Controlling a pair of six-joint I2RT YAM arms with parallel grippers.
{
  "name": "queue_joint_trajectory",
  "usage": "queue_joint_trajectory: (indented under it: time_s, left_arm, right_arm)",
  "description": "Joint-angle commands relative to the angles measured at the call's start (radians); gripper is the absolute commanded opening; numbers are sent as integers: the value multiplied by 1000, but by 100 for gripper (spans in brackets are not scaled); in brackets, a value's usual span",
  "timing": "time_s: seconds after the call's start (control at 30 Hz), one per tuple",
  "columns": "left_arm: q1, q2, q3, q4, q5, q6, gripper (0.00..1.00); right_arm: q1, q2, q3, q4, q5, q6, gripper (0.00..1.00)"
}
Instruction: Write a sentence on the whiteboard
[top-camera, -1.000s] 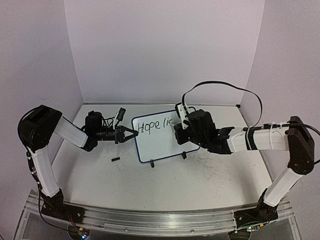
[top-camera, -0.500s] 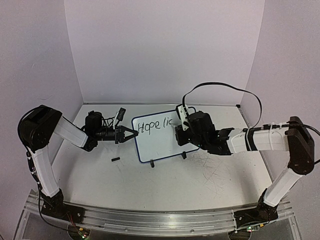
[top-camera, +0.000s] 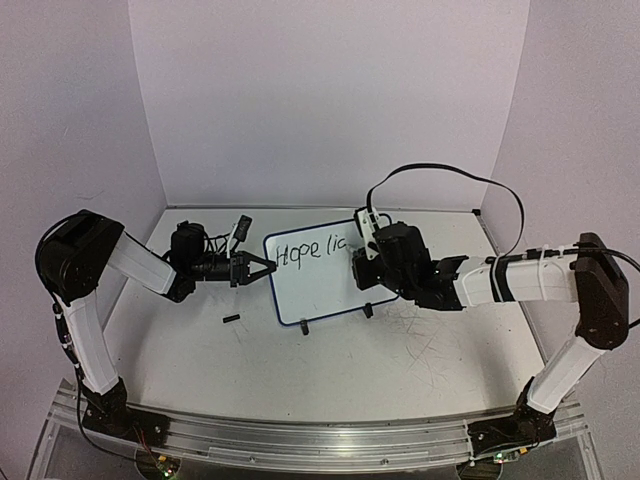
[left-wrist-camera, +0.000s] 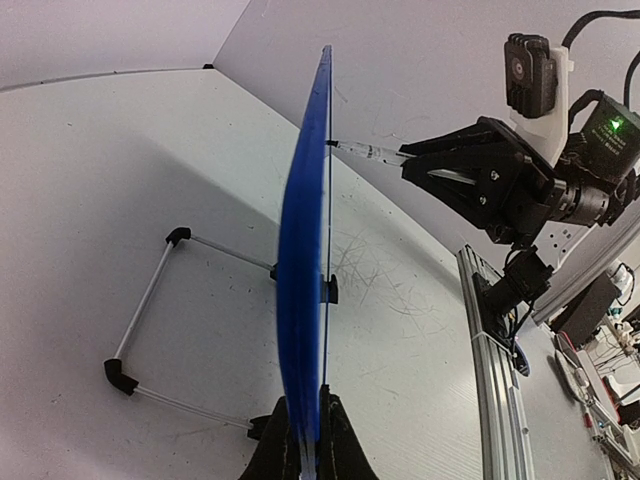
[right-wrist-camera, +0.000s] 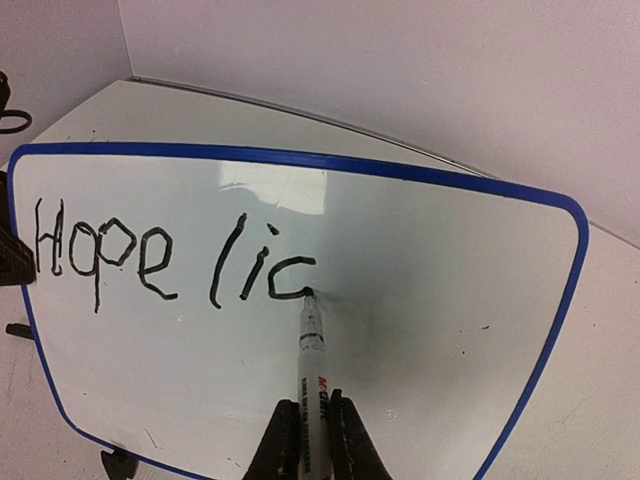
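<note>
My left gripper (left-wrist-camera: 308, 445) pinches the edge of the whiteboard (top-camera: 318, 288), which stands in the middle of the table (top-camera: 400, 355), so it cannot slide. My right gripper (right-wrist-camera: 308, 432) squeezes the marker (right-wrist-camera: 312, 345), its tip touching the board at the last letter (right-wrist-camera: 288, 280), so I can write more.

In my right wrist view the lower edge of the whiteboard (right-wrist-camera: 450, 330) is cut off, and the body of the marker (right-wrist-camera: 312, 345) disappears inside my right gripper (right-wrist-camera: 312, 408). From my left wrist the whiteboard shows only edge-on and blurred, its written face hidden. In the top view the small black piece (top-camera: 231, 320) left of the whiteboard's near corner is too small to name.
</note>
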Motion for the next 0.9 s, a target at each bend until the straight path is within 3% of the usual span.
queue_joint_trajectory:
  time_s: [0.0,0.87]
  left_arm:
    - [-17,1,5,-84,-36,89,0]
    - [-17,3,6,-88,-33,90,0]
  right_arm:
    - [-17,-2,42,39,49,-15,0]
    - [1,-22,-4,-1,15,20,0]
